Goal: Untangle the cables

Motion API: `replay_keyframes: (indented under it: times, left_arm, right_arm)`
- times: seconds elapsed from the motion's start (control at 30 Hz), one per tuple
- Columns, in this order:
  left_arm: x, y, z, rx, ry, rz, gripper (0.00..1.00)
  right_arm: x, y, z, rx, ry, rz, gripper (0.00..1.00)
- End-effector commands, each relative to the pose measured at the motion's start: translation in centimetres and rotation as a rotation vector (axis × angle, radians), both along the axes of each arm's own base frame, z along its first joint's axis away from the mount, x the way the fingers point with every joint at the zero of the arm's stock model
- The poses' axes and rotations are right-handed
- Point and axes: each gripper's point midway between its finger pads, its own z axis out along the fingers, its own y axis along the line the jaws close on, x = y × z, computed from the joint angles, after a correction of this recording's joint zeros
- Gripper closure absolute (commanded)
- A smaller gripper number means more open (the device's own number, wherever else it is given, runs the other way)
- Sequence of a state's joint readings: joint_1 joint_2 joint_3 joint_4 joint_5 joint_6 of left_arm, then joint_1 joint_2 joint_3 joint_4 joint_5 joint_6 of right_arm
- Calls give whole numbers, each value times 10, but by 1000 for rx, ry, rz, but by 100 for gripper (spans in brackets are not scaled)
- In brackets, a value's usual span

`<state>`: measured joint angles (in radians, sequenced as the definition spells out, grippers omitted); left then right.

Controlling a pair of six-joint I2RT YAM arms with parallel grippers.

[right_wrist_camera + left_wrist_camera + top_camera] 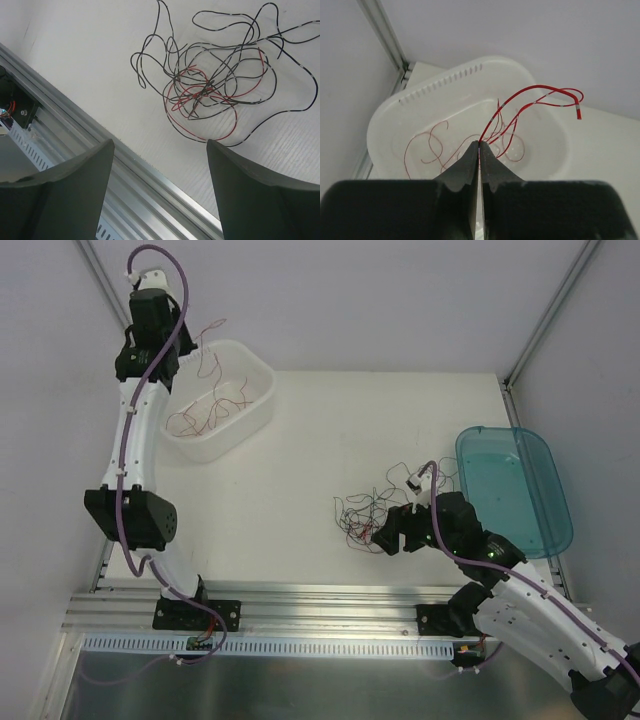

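Left gripper (479,146) jaws pinching red cable (525,90) over tub (445,80). Right gripper (160,145) jaws spread above tangle (210,90) on worktop (75,30).

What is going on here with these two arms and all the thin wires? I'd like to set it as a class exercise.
The robot is sorting out a wire tangle. The left gripper is shut on a red wire above the white bin, which holds several loose red wires. The right gripper hangs open beside the tangle of black and red wires on the table. A blue tray sits to its right.
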<state>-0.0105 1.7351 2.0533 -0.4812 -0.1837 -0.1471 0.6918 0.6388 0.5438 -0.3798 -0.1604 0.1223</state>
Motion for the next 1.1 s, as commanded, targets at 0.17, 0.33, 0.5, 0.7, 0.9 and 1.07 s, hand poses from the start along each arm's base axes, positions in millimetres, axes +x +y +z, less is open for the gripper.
replay_keyframes:
  times: [0.17,0.33,0.5,0.7,0.9,1.07]
  left_arm:
    - [6,21,-95,-44,195,41,56]
    - [-31,-4,-88,-121,186,-42,8]
    - [-88,-64,-112,-196,246,-222,1]
    - [-167,-155,-164,-201,376,-485,1]
    - [-230,-231,-211,-261,521,-658,1]
    - [-252,-287,-230,-267,575,-698,1]
  right_arm:
    - [7,2,3,-1,-14,-15,21]
    - [17,-5,-1,-56,-14,-74,21]
    - [30,-7,-5,-98,5,-127,23]
    - [36,5,-17,-129,70,-110,27]
    - [42,-8,-40,-171,137,-247,30]
    - [40,-25,-47,-160,141,-358,29]
